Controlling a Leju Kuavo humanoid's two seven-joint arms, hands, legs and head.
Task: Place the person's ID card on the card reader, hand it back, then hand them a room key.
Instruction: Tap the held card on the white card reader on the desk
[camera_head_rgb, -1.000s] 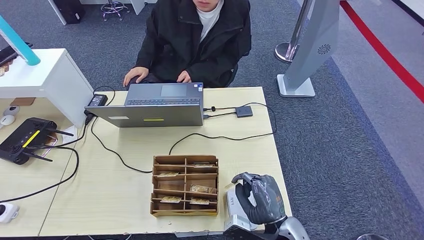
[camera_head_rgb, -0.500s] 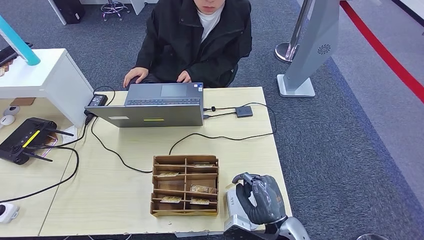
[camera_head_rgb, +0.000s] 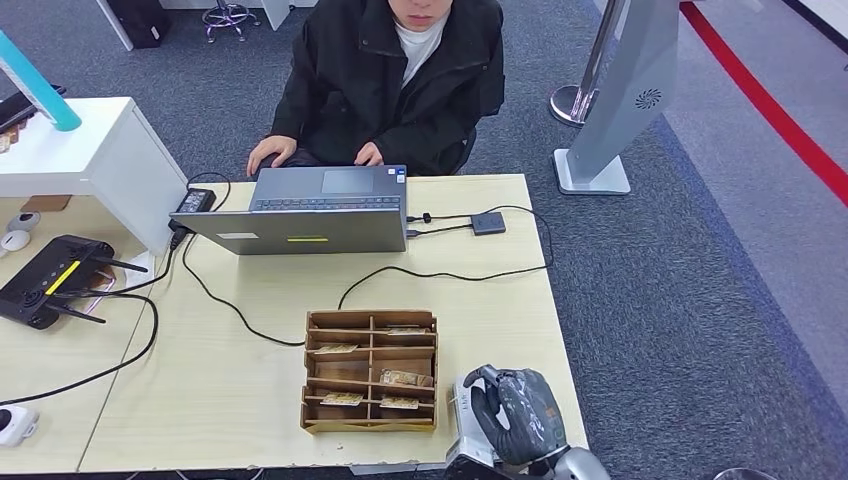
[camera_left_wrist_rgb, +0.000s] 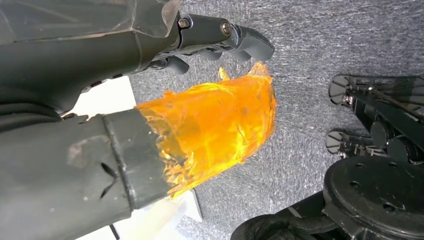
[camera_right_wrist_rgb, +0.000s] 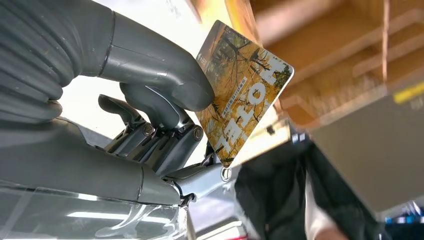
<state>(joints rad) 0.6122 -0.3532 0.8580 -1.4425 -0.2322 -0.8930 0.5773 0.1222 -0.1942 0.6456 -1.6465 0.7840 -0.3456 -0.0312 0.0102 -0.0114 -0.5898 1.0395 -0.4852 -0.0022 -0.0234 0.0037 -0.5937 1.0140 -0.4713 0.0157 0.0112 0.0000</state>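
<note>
My right hand (camera_head_rgb: 515, 415) hovers at the table's near edge, just right of the wooden card box (camera_head_rgb: 370, 370). In the right wrist view, the thumb and fingers of this hand (camera_right_wrist_rgb: 150, 100) pinch a yellow card (camera_right_wrist_rgb: 245, 95) printed with autumn trees and large letters. The card is held up in front of the box's compartments (camera_right_wrist_rgb: 350, 50), which hold several similar yellowish cards. A person in a black jacket (camera_head_rgb: 395, 80) sits across the table with both hands behind a grey laptop (camera_head_rgb: 310, 215). My left hand (camera_left_wrist_rgb: 150, 125) hangs over the carpet with its fingers apart, holding nothing.
A small dark square device (camera_head_rgb: 488, 222) lies on a cable right of the laptop. Black cables cross the table's middle. A black router (camera_head_rgb: 50, 278) and a white shelf unit (camera_head_rgb: 85, 160) stand at the left. A grey floor stand (camera_head_rgb: 610, 100) is beyond the table's right corner.
My right hand has come down a little with the card in it. The person and the things on the table have not moved.
</note>
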